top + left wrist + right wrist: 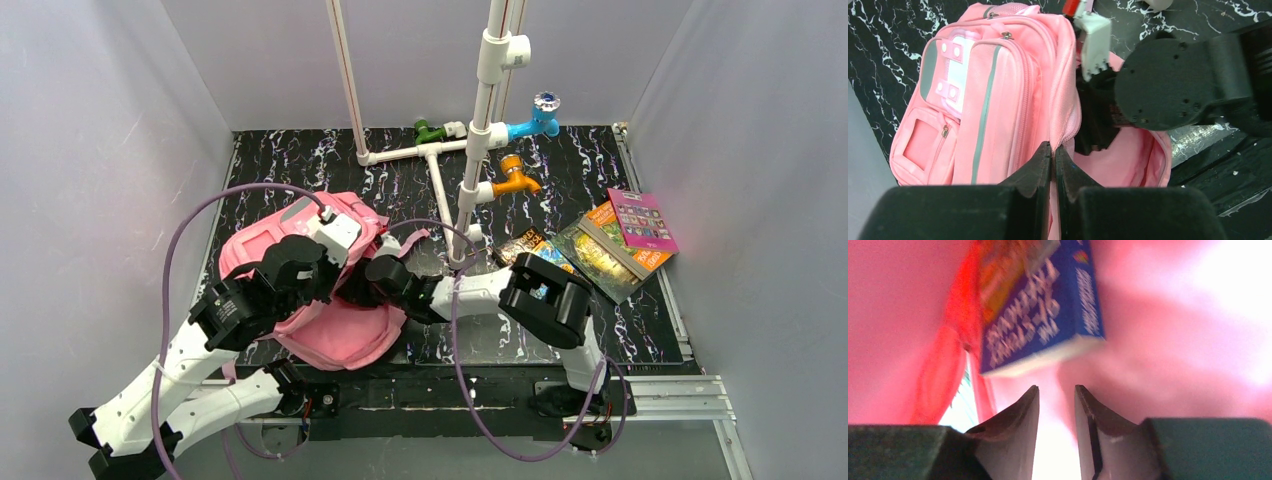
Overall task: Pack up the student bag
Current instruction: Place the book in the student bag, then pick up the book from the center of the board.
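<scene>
Marbled table, student bag, books, pipes

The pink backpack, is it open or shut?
The backpack is open: the left gripper pinches its rim, pink lining shows, a blue book lies inside.

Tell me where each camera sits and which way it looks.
Top: fixed above and behind, looking down on the table, pink backpack and books; left arm and right arm show.
Left wrist: on the left arm, looking along the shut left gripper pinching the backpack's opening.
Right wrist: inside the backpack, facing a blue book; the open right gripper shows.
Shared: top and left wrist both show the right arm reaching into the backpack.
</scene>
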